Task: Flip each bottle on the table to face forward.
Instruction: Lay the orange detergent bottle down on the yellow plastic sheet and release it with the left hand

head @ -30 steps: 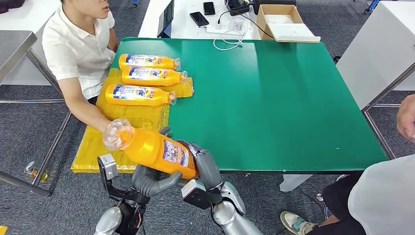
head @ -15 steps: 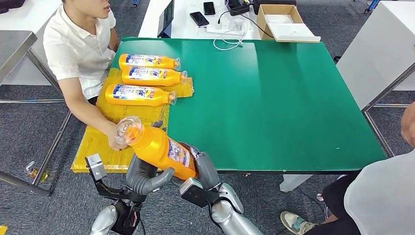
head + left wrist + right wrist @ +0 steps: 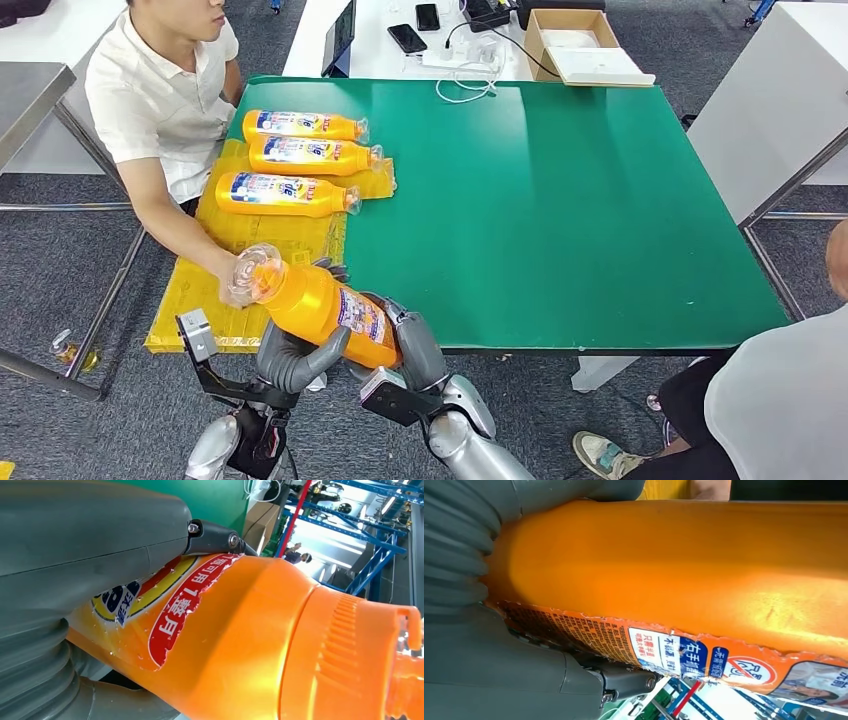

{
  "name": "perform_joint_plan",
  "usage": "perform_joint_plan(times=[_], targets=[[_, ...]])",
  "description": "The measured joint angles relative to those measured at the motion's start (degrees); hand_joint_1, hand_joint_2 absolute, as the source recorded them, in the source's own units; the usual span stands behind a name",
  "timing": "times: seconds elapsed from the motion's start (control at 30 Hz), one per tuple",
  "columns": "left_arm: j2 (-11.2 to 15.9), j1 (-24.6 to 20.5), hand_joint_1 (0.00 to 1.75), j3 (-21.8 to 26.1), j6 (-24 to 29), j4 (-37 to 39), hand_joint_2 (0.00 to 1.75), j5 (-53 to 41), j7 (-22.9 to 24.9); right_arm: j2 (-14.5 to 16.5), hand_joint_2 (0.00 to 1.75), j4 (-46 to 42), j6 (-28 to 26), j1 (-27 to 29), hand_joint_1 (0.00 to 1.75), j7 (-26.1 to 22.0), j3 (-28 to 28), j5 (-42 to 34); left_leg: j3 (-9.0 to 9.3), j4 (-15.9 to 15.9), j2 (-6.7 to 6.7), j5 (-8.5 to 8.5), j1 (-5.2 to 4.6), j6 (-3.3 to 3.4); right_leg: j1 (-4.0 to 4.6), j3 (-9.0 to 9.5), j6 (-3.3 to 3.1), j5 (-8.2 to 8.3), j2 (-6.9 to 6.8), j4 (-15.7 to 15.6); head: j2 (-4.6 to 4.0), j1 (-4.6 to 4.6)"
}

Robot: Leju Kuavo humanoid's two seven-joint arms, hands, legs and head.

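Note:
An orange bottle [image 3: 318, 306] with a clear cap is held above the table's near left corner, cap pointing up and to the left. My left hand [image 3: 292, 358] grips its body from below, and my right hand [image 3: 415, 345] holds its base end. Up close the orange bottle [image 3: 260, 630] shows a red and yellow front label under my left hand [image 3: 75, 555]. The right wrist view has the orange bottle [image 3: 674, 570] with its back label showing next to my right hand [image 3: 484, 655]. Three more bottles [image 3: 285, 193] lie side by side on a yellow sheet [image 3: 270, 240], labels up.
A person in a white shirt [image 3: 160, 90] sits at the left edge, one hand [image 3: 232, 290] close by the held bottle's cap. The green table [image 3: 560, 200] stretches to the right. Phones, cables and a cardboard box [image 3: 580, 45] lie beyond it. Another person [image 3: 780, 400] sits at bottom right.
Both hands have tilted and shifted the bottle: its cap went right and up, then down a little toward the person's hand. My left wrist has barely moved.

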Motion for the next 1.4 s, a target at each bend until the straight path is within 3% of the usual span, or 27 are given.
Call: perform_joint_plan(times=[0.27,0.4,0.57,0.6,0.7,0.73,0.93,1.07,1.2,1.4], targets=[[0.02,-1.65,1.75,0.01,-2.72,1.7,1.75,0.65,0.27,0.0,1.75,0.17,0.43,-0.41,1.74,-0.04,0.43,0.0,0.0,0.0,-0.01,0.01,0.0,0.0,0.0,0.01,0.0,0.0,0.0,0.01,0.0,0.01],[0.15,-2.25,1.75,0.02,-3.94,2.33,1.75,1.92,0.26,0.01,1.75,0.21,1.72,-0.53,1.5,-0.63,0.58,-1.21,0.0,0.0,0.0,0.01,0.0,0.0,0.0,0.01,0.0,0.0,0.0,0.01,0.0,0.01],[0.33,-2.31,1.75,0.06,-4.27,2.35,1.75,2.1,0.25,0.13,1.75,0.39,2.8,-0.54,1.5,-0.81,0.6,-1.92,0.0,0.0,0.0,0.0,0.0,0.0,0.0,0.01,0.0,0.0,0.0,0.01,0.0,0.0],[0.33,-2.32,1.75,0.07,-4.29,2.36,1.75,2.11,0.25,0.15,1.75,0.43,2.81,-0.54,1.33,-0.81,0.6,-1.96,0.0,0.0,0.0,0.0,0.0,0.0,0.0,0.0,0.0,0.0,0.0,0.01,0.0,0.0],[0.33,-2.36,1.75,0.07,-4.39,2.36,1.75,2.1,0.25,0.15,1.75,0.49,2.9,-0.55,0.23,-0.83,0.62,-1.99,0.0,0.0,0.0,0.0,0.0,0.0,0.0,0.01,0.0,0.0,0.0,0.01,0.0,0.0],[0.33,-2.4,1.75,0.06,-4.51,2.35,1.75,2.09,0.25,0.17,1.75,0.52,3.15,-0.55,0.03,-0.84,0.67,-2.03,0.0,0.0,0.0,0.0,0.0,0.0,0.0,0.01,0.0,0.0,0.0,0.01,0.0,0.0],[0.47,-2.52,1.75,0.22,-4.79,2.31,1.75,2.17,-0.07,0.27,1.75,0.43,3.32,-0.07,0.0,-1.94,1.56,-3.3,0.0,0.0,-0.01,0.01,0.0,0.0,0.0,0.0,0.0,0.0,0.0,0.01,0.0,0.0],[0.7,-2.96,1.75,0.76,-4.11,2.14,1.75,2.2,-0.54,-0.93,0.0,-6.35,-4.08,2.73,0.0,-2.49,5.72,-6.96,0.0,0.0,0.03,0.0,0.0,0.0,0.0,-0.01,0.0,0.0,0.0,0.01,0.0,0.01],[1.24,-3.49,1.75,2.61,-1.61,1.13,1.75,0.47,-2.43,-3.3,0.0,-12.71,-10.3,4.82,0.0,-2.66,11.17,-8.82,-0.01,0.0,0.08,-0.01,0.0,-0.01,0.01,-0.03,-0.01,-0.01,0.01,0.0,0.0,0.02],[1.87,-3.2,1.75,6.44,-1.51,-1.27,1.75,0.83,-1.81,-4.92,0.0,-16.68,-10.38,6.35,0.0,-2.67,14.07,-12.84,-0.01,0.0,0.06,0.0,0.02,-0.01,0.02,-0.02,-0.01,-0.01,0.01,0.01,0.0,0.01]])
